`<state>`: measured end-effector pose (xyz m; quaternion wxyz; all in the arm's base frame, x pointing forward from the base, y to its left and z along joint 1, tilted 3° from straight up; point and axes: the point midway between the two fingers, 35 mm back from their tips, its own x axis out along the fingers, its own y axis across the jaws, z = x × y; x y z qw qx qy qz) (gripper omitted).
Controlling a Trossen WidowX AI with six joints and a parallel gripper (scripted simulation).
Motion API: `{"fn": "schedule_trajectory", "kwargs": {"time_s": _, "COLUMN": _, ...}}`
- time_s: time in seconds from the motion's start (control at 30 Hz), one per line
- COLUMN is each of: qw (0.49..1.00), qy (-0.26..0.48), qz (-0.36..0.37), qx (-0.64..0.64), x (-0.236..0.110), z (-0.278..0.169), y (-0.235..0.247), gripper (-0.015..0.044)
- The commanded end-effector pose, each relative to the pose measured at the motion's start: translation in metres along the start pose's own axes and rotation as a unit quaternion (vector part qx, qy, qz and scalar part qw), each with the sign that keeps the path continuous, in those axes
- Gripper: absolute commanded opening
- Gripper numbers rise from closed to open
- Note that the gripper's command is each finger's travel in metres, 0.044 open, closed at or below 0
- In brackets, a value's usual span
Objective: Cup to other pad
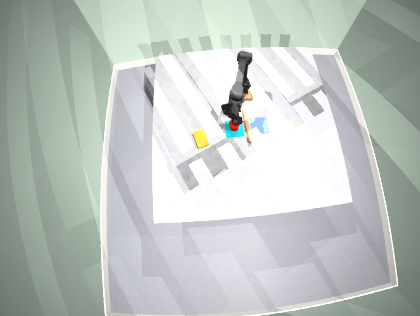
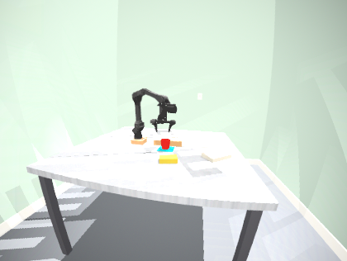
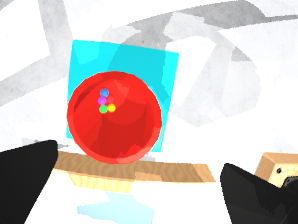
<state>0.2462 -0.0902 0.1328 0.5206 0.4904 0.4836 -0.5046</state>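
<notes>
The red cup (image 1: 234, 126) (image 2: 165, 144) (image 3: 130, 135) stands upright on the cyan pad (image 1: 229, 134) (image 2: 160, 149) (image 3: 90, 55). Several small coloured marbles (image 3: 103, 101) lie together inside it; none shows outside. The light blue pad (image 1: 263, 125) (image 3: 117, 207) lies beyond the wooden bar and carries nothing; it cannot be made out in the exterior view. My gripper (image 2: 163, 130) (image 3: 140, 163) is wide open and empty. Its fingertips are above the cup and a little behind it in the exterior view, not touching it. In the top view the arm hides the fingers.
A wooden bar (image 1: 247, 127) (image 2: 175, 144) (image 3: 185, 172) lies between the two pads. A yellow block (image 1: 201, 139) (image 2: 168, 159) lies off the cyan pad's outer side. A wooden block (image 1: 249, 95) (image 2: 139, 141) is near the arm's base. A cream slab (image 2: 216, 156) lies farther off.
</notes>
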Motion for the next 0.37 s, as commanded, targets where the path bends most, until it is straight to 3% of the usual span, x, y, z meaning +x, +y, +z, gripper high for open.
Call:
{"fn": "schedule_trajectory", "kwargs": {"time_s": 0.0, "qw": 1.0, "qy": -0.002, "qz": 0.001, "qx": 0.004, "x": -0.016, "z": 0.0, "y": 0.0, "gripper": 0.044}}
{"fn": "schedule_trajectory", "kwargs": {"time_s": 0.33, "qw": 1.0, "qy": -0.001, "qz": 0.002, "qx": 0.001, "x": -0.026, "z": -0.001, "y": 0.001, "gripper": 0.044}}
